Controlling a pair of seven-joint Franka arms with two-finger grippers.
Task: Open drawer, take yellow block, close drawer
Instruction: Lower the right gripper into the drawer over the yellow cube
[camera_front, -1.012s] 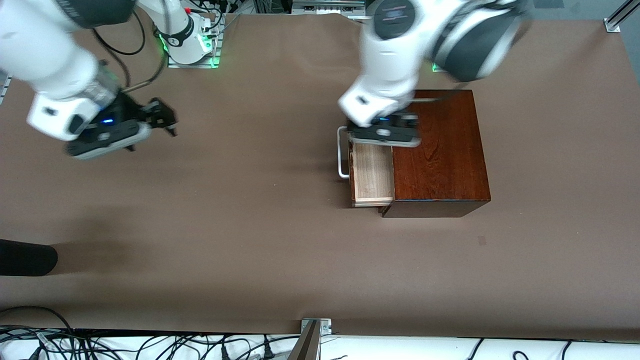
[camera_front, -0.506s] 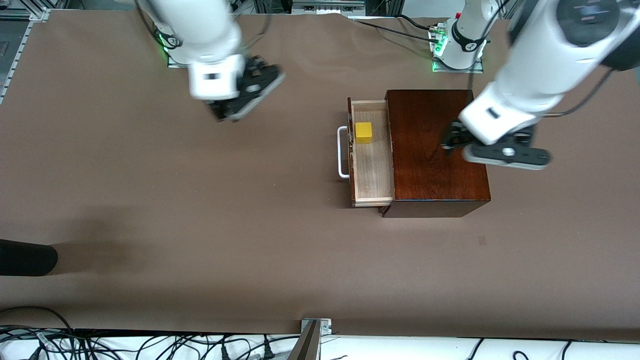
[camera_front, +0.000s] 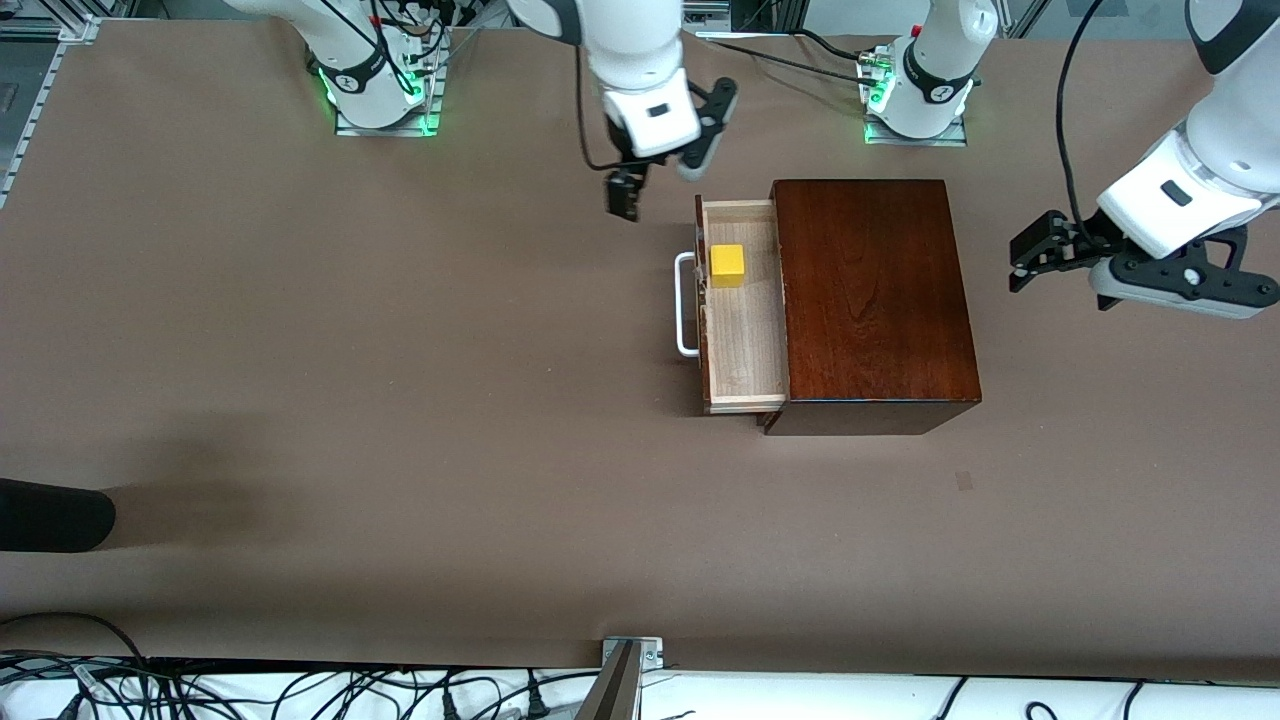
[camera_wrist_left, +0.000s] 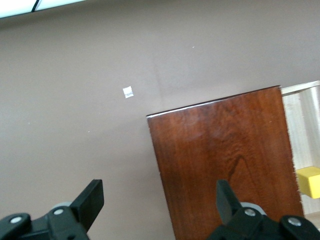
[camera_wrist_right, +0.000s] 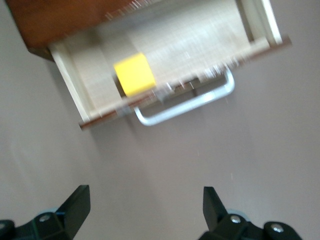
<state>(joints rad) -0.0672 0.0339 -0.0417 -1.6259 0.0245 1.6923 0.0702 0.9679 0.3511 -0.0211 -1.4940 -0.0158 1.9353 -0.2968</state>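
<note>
Quick status from my end: step one looks done. The pale-lined drawer (camera_front: 742, 310) of the glossy reddish-brown wooden box (camera_front: 872, 300) is pulled out, white bar handle (camera_front: 685, 305) pointing at the right arm's end of the brown worktop (camera_front: 400, 400). The small yellow cube (camera_front: 727, 265) sits inside it, untouched. My right tool (camera_front: 655, 170) hangs wide open and empty just beside the drawer's corner. Left tool (camera_front: 1060, 255) is parked off the box, open, holding nothing. Grabbing and closing are left.
</note>
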